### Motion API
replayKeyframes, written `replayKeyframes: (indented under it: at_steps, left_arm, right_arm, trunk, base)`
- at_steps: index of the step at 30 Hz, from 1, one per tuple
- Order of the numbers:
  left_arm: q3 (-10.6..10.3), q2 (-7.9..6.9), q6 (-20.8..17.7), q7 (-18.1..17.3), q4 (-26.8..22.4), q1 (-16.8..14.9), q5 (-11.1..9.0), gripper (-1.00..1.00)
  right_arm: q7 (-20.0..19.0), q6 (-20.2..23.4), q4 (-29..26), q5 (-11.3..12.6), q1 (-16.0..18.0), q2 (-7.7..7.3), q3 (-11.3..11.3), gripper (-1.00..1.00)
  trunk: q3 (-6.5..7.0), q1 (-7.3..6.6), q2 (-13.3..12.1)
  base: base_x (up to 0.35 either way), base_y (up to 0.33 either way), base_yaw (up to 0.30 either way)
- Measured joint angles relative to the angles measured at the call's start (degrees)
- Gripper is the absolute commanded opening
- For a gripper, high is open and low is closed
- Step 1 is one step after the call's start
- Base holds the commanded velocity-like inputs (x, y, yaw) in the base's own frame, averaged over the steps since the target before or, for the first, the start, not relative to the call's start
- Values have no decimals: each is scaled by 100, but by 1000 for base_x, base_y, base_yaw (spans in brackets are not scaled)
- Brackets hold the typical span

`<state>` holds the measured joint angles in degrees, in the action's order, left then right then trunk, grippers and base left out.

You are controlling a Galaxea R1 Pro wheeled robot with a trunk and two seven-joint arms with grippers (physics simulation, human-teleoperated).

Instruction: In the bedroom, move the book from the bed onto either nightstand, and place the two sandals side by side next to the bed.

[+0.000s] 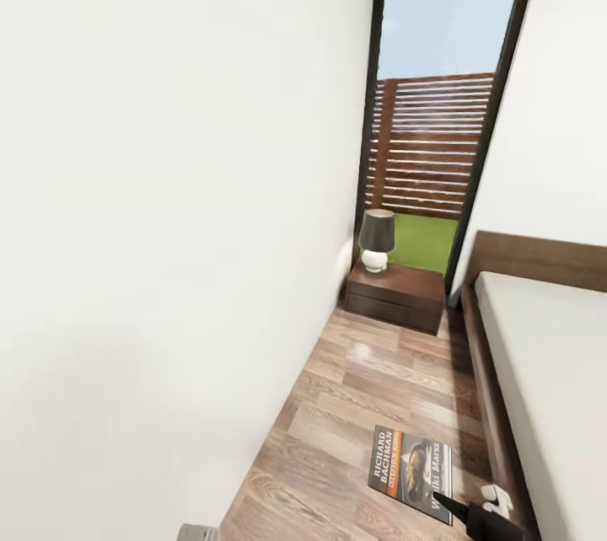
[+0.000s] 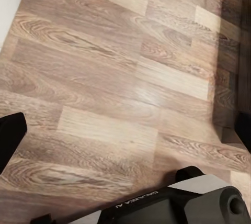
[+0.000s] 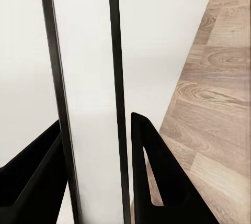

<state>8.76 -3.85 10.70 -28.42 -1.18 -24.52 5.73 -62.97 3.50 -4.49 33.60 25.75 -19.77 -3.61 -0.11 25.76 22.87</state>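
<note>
Wood plank floor (image 1: 354, 406) beneath right end effector (image 3: 94, 182) pinching the book (image 1: 410, 463).

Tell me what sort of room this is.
Most likely a bedroom: a bed with a dark wooden frame and pale mattress stands along the right, a low dark nightstand with a lamp sits by the tall window, over wood plank flooring.

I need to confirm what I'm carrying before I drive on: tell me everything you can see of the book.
The book is a thin paperback with a dark grey pictured cover, white "RICHARD BACHMAN" lettering on black and an orange stripe. In the head view it is held face up above the wood floor, beside the bed, with the right gripper pinching its near edge. In the right wrist view its white page edge, framed by the dark covers, stands between the two black fingers.
</note>
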Motion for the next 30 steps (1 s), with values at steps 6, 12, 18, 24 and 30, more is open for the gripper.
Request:
replayKeyframes:
  at_steps: [6, 12, 18, 24, 30]
  left_arm:
    - [0, 0, 0, -2, 0, 0, 0, 100]
    - [0, 0, 0, -3, 0, 0, 0, 100]
    - [0, 0, 0, -2, 0, 0, 0, 100]
    - [0, 0, 0, -2, 0, 0, 0, 100]
    - [0, 0, 0, -3, 0, 0, 0, 100]
  right_arm:
    - [0, 0, 0, 0, 4, 0, 0, -100]
    - [0, 0, 0, 0, 4, 0, 0, -100]
    - [0, 0, 0, 0, 2, 0, 0, -100]
    - [0, 0, 0, 0, 4, 0, 0, -100]
    - [0, 0, 0, 0, 0, 0, 0, -100]
  trunk:
    - [0, 0, 0]
    - [0, 0, 0]
    - [0, 0, 0]
    - [0, 0, 0]
    - [0, -1, 1]
  base:
    - [0, 0, -283]
    - [0, 0, -283]
    - [0, 0, -283]
    - [0, 0, -283]
    - [66, 0, -278]
